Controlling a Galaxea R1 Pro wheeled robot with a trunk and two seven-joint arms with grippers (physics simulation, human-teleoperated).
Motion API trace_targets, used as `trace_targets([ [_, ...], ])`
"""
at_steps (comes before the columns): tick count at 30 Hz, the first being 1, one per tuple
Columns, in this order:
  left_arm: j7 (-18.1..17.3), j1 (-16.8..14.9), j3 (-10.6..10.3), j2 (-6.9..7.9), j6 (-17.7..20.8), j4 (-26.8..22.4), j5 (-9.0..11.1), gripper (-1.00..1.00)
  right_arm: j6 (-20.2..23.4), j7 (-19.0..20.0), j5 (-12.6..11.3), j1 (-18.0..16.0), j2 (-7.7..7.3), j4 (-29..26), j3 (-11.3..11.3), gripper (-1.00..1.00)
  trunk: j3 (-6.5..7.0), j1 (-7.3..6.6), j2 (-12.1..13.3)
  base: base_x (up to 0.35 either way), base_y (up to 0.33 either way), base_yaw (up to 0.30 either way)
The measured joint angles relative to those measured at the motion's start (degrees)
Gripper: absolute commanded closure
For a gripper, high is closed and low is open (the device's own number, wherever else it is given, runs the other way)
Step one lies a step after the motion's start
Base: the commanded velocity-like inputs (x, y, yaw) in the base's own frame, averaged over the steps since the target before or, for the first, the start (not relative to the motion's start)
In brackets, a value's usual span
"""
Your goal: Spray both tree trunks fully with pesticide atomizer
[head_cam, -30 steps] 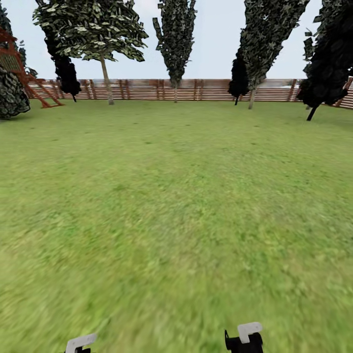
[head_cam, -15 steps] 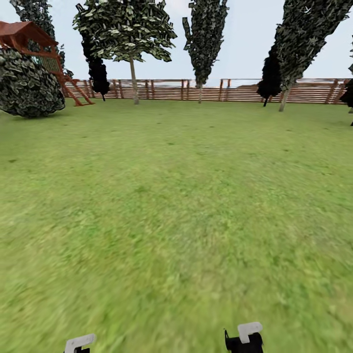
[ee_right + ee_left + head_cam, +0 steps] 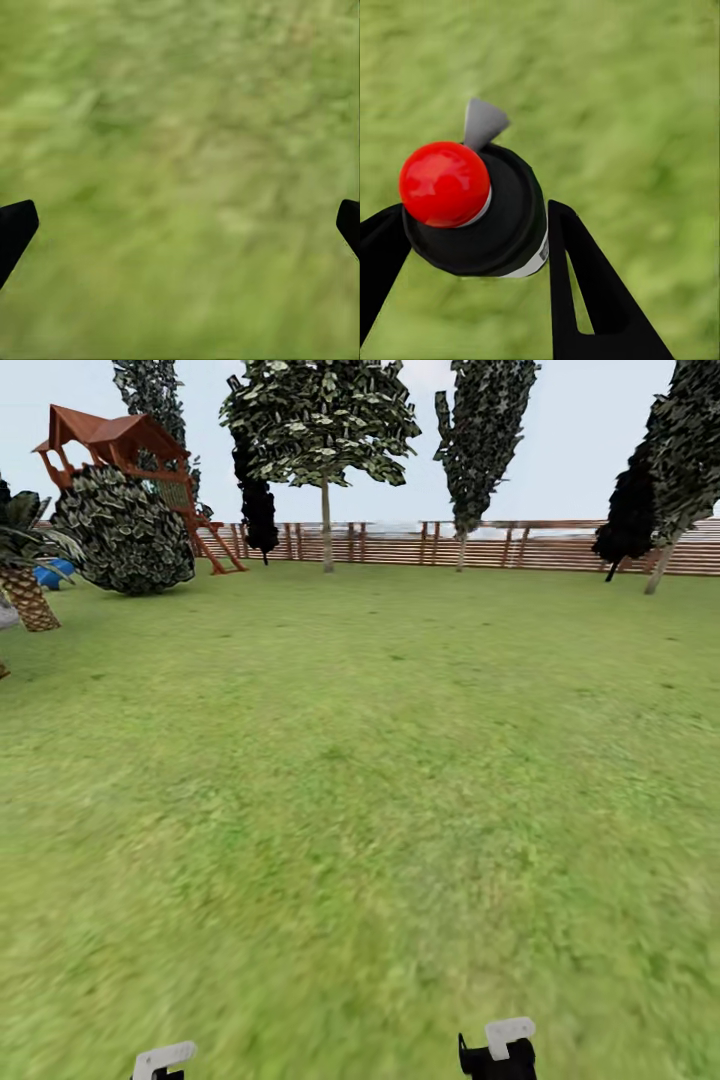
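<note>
In the left wrist view my left gripper [image 3: 472, 225] is shut on the pesticide atomizer [image 3: 487, 225], a black can with a red knob [image 3: 444, 182] and a grey nozzle [image 3: 482, 121]. It hangs above the blurry green grass floor [image 3: 645, 112]. My right gripper [image 3: 180, 217] is open over bare grass, with only its black fingertips [image 3: 15, 225] at the frame's sides. Far across the garden lawn [image 3: 380, 760], by the wooden fence [image 3: 540, 547], stand several trees. One of them [image 3: 325, 530] has a pale bare trunk with leaves only high up.
A red-brown play tower with a ladder [image 3: 130, 445] and a round leafy bush [image 3: 125, 530] stand at the far left. A palm-like plant [image 3: 25, 575] and a blue object [image 3: 55, 572] are at the left edge. White arm parts [image 3: 510, 1038] show low in the head view.
The head view has swung left: trees and fence have slid right in the picture, and the play tower, bush and palm have come in at the left. The arms hold the same pose.
</note>
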Motion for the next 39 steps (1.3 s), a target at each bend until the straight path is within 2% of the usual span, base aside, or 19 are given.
trace_targets([
  [10, 0.03, 0.00, 0.05, 0.00, 0.03, -0.07, 0.00, 1.00, -0.02, 0.00, 0.00, 0.00, 0.00, 0.00, 0.00, -1.00, 0.00, 0.00, 0.00, 0.338, 0.001, 0.262],
  [39, 0.03, 0.08, 0.09, 0.12, -0.10, -0.07, -0.08, 1.00, 0.09, 0.35, 0.26, 0.53, -0.18, 0.08, 0.12, -1.00, 0.00, 0.00, 0.00, 0.339, 0.000, 0.003],
])
